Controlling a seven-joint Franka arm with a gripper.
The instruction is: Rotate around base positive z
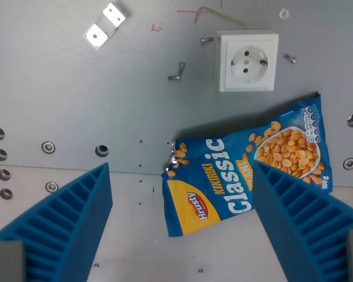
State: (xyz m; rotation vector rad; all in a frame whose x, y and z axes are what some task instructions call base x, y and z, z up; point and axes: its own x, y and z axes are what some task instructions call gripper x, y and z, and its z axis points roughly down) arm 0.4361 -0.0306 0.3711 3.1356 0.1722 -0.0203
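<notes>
A blue snack bag (pixel 241 170) printed "Classic" with a picture of peanuts lies flat on the grey metal plate (pixel 76 94), right of centre in the wrist view. My gripper (pixel 182 217) is open, with its two blue ribbed fingers at the bottom left (pixel 65 226) and bottom right (pixel 309 220). The right finger overlaps the bag's lower right part in the picture. The fingers hold nothing, and the bag sits partly between them.
A white wall socket (pixel 247 61) is fixed to the plate above the bag. A small metal bracket (pixel 105 24) lies at the top left. Loose screws (pixel 176 71) lie near the socket. Bolt holes (pixel 48 147) run along the plate's left and right sides.
</notes>
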